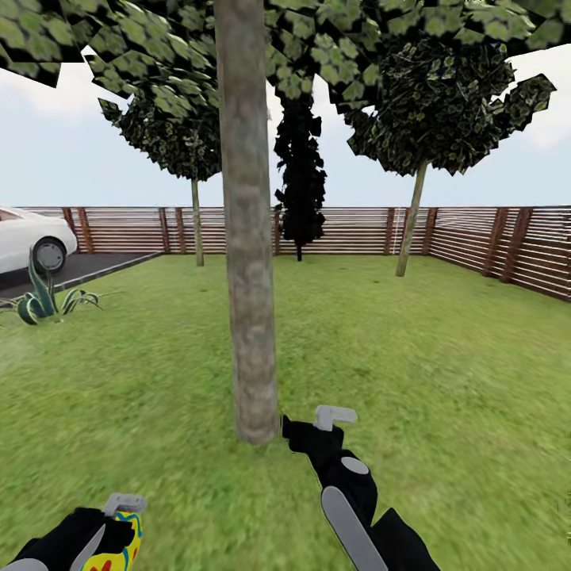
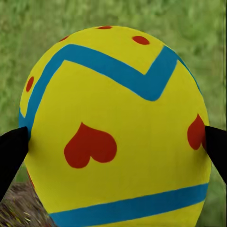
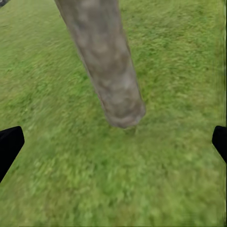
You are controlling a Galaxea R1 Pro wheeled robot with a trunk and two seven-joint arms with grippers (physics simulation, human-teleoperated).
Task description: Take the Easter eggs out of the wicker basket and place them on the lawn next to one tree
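A thick grey-brown tree (image 1: 247, 301) stands on the lawn (image 1: 412, 365) right in front of me. My left gripper (image 1: 111, 523) is low at the near left, shut on a yellow Easter egg (image 1: 119, 551) with blue zigzags and red marks. The left wrist view has that Easter egg (image 2: 113, 127) close up between black fingertips (image 2: 12, 153). Beside it shows a patch of brown woven twigs (image 2: 19, 210), apparently the wicker basket. My right gripper (image 1: 317, 424) hovers open just right of the trunk's base. In its wrist view, the tree (image 3: 111, 80) lies just ahead, with only grass between the spread fingers (image 3: 9, 146).
A brown slat fence (image 1: 476, 238) bounds the garden at the back and right. Two thin-trunked trees (image 1: 196, 222) (image 1: 412, 222) and a black cypress (image 1: 300, 182) stand before it. At the left are a white car (image 1: 28, 238), the dark driveway (image 1: 79, 270) and a spiky plant (image 1: 44, 301).
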